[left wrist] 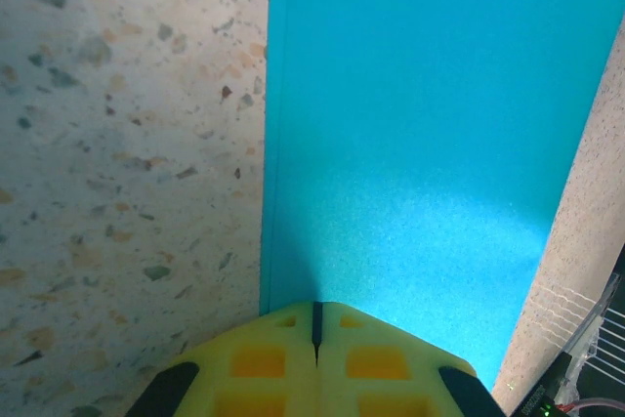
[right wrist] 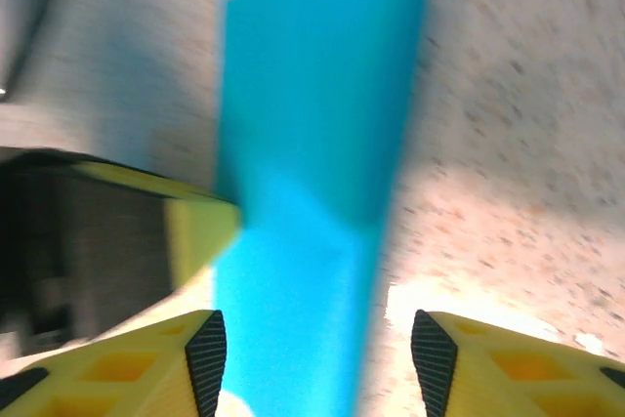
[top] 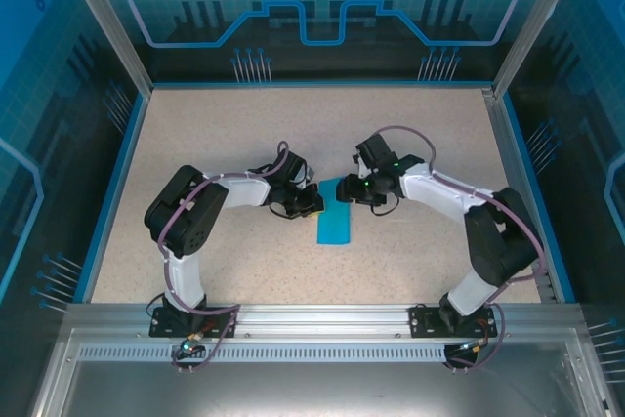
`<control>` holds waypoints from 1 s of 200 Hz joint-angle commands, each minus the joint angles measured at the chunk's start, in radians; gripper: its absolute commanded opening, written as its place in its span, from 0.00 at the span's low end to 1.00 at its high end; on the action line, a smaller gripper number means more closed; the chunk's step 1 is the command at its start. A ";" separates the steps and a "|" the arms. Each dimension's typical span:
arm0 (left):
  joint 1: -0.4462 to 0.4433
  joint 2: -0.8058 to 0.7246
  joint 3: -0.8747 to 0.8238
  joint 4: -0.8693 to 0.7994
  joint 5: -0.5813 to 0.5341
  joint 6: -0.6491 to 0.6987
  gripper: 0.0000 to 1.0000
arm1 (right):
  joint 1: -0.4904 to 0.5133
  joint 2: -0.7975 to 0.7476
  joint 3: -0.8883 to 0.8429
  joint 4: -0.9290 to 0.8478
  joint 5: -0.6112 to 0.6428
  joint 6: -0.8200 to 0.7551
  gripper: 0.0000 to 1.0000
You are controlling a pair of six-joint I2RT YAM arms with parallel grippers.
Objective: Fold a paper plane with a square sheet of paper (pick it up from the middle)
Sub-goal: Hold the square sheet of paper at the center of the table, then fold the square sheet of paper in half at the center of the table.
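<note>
The teal-blue sheet of paper (top: 333, 223) lies flat on the speckled table, folded into a long narrow rectangle with no pointed plane shape. My left gripper (top: 311, 204) is shut, and its yellow tips (left wrist: 315, 312) rest on the paper (left wrist: 410, 144) close to its left long edge. My right gripper (top: 354, 192) hovers over the far end of the strip. In the blurred right wrist view it is open (right wrist: 317, 358) and the paper (right wrist: 312, 144) runs under the gap between its fingers (right wrist: 207, 358). The left gripper's yellow finger (right wrist: 195, 227) touches the strip's left side.
The speckled tabletop (top: 215, 134) is bounded by a blue rim and aluminium posts (top: 107, 26). A metal rail (top: 312, 317) carrying both arm bases runs along the near edge. Both arms bend inward and meet at the table's centre.
</note>
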State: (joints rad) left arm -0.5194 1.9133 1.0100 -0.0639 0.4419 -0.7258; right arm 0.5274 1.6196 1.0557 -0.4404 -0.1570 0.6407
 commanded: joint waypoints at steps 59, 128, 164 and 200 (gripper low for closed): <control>-0.004 0.058 0.007 -0.135 -0.080 0.007 0.00 | 0.027 0.173 0.032 0.107 -0.124 0.019 0.17; -0.005 0.069 0.008 -0.195 -0.109 -0.015 0.00 | -0.040 0.198 -0.096 0.182 -0.113 -0.019 0.15; -0.005 0.076 0.003 -0.214 -0.126 -0.024 0.00 | -0.077 0.194 -0.171 0.255 -0.126 -0.057 0.13; -0.004 0.085 -0.009 -0.224 -0.134 -0.026 0.00 | -0.142 0.148 -0.245 0.292 -0.145 -0.081 0.13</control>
State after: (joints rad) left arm -0.5213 1.9236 1.0401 -0.1192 0.4244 -0.7345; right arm 0.4492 1.7836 0.8738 -0.1219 -0.3523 0.6010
